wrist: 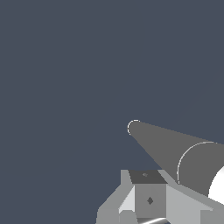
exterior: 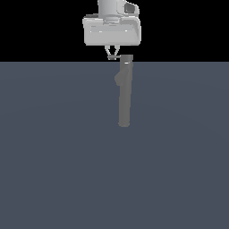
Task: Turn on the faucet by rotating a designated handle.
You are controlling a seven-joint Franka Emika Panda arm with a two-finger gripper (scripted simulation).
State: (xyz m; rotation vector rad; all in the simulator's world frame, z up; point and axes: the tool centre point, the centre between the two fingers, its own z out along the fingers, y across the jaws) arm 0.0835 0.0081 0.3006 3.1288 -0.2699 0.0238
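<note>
Bare slate-blue floor under black backdrop; grey faucet upright; gripper fingers pinched close about thin handle at cap.

The handle is too small to see well. The arm and the faucet get cut off by picture edges.
</note>
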